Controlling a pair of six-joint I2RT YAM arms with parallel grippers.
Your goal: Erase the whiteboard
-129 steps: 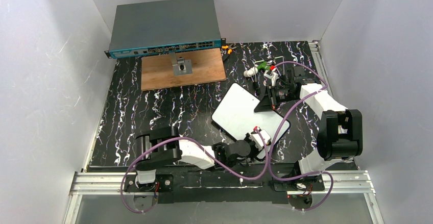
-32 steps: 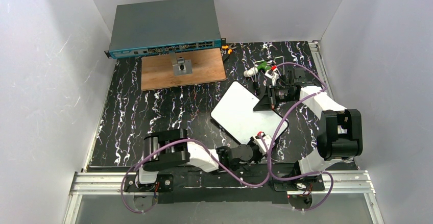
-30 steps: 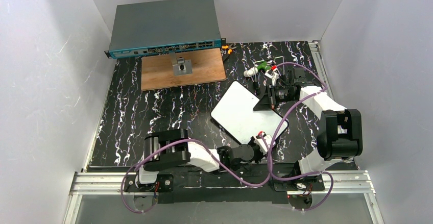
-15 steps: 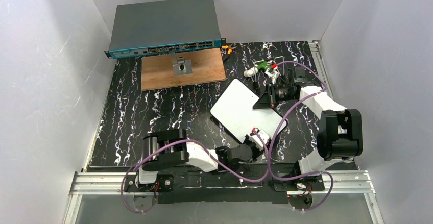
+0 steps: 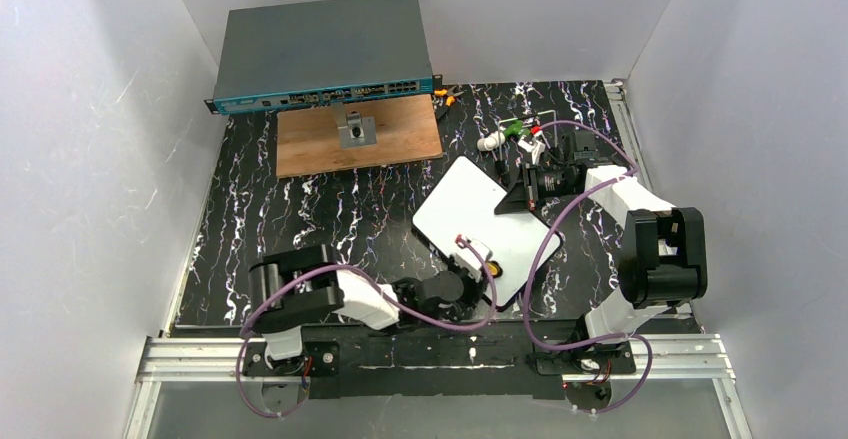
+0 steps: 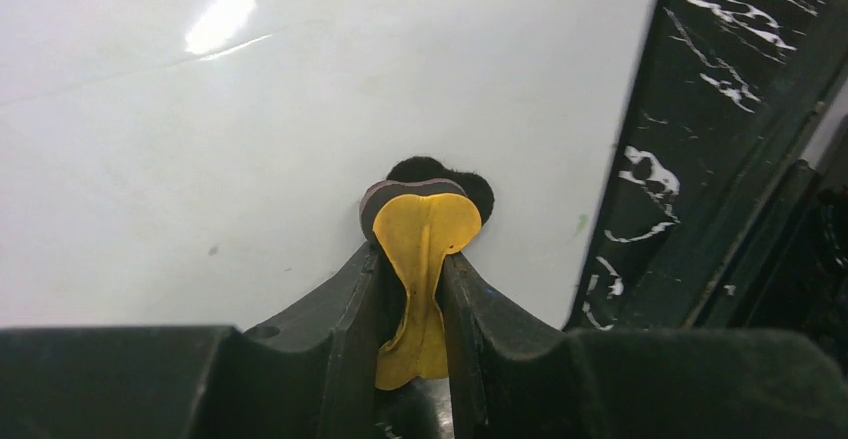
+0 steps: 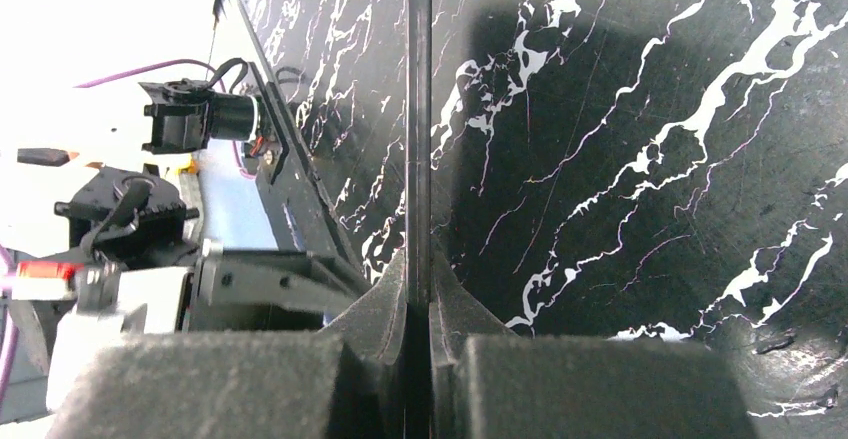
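The whiteboard (image 5: 468,207) lies tilted on the black marbled table, and its glossy white face (image 6: 250,109) shows no writing. My left gripper (image 5: 480,263) is over the board's near part, shut on a yellow eraser pad (image 6: 421,227). The pad's dark felt face presses on the board. In the top view the eraser (image 5: 492,269) shows as a small yellow spot. My right gripper (image 5: 519,197) is shut on the board's right edge. In the right wrist view the whiteboard (image 7: 418,109) is a thin dark line running up from between the fingers (image 7: 385,304).
At the back left stands a grey network switch (image 5: 325,47). In front of it lies a brown wooden board (image 5: 400,139) carrying a small metal block (image 5: 357,131). Markers and small tools (image 5: 515,131) lie at the back right. White walls close in three sides.
My left gripper has slid left with the eraser, from the board's near right corner further onto its face, and the left arm swung left. The right gripper keeps its hold on the board's edge.
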